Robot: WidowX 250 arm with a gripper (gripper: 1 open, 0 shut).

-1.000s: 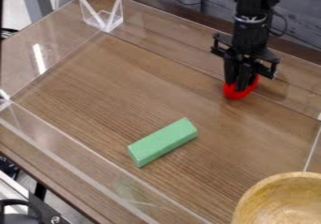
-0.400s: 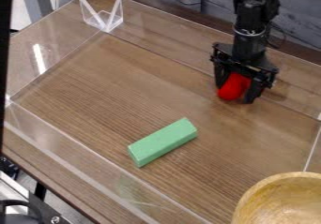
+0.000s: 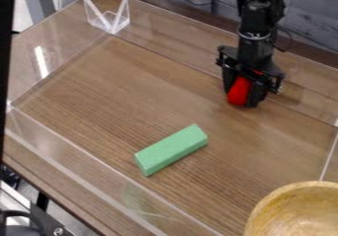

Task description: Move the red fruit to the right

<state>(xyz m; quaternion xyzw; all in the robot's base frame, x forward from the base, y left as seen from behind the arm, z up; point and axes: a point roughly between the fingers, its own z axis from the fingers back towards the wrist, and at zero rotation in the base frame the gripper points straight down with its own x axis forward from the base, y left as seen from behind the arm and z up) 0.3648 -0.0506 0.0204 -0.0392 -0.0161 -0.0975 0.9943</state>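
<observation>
The red fruit (image 3: 239,92) sits on the wooden desk (image 3: 132,92) at the far right of the scene, low between the black jaws of the robot's gripper (image 3: 248,88), which point straight down over it. The jaws are closed on either side of the toy and still grip it here, on the right side as the task asks. A flat green block (image 3: 172,148) lies well apart, nearer and to the left, clear of the arm. A clear plastic wall (image 3: 53,52) rings the desk, and a wooden bowl's rim (image 3: 297,212) shows at the near right corner
</observation>
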